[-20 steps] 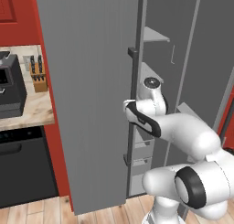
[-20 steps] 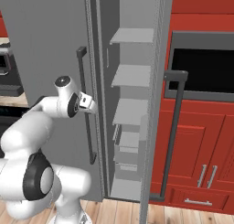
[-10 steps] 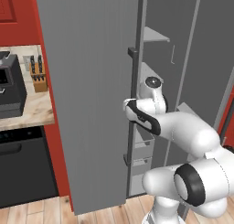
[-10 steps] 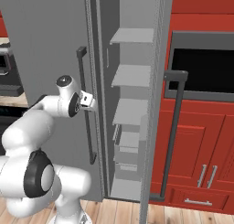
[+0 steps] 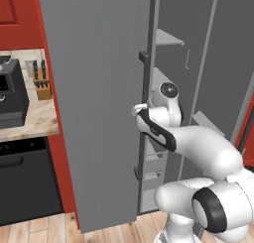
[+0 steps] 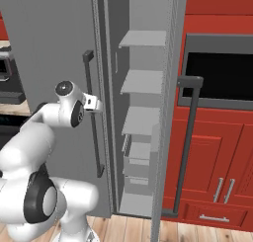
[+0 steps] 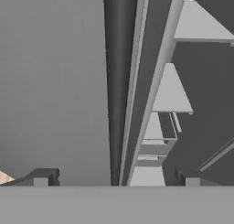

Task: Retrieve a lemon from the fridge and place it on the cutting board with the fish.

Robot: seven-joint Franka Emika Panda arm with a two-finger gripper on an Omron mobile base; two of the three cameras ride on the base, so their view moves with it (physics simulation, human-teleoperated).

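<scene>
The fridge is a tall grey cabinet, and only its right door stands open. Pale shelves and bins show in the gap. My gripper is at the left door's long dark bar handle, about mid-height. In the hand view the gripper is open and the handle runs up between the two fingertips, untouched. My white hand presses close to the door edge. The lemon, the cutting board and the fish are out of view.
The right fridge door juts toward me with its own bar handle. Red cabinets and a black oven opening stand to the right. On the left, a wooden counter holds a knife block and a black appliance.
</scene>
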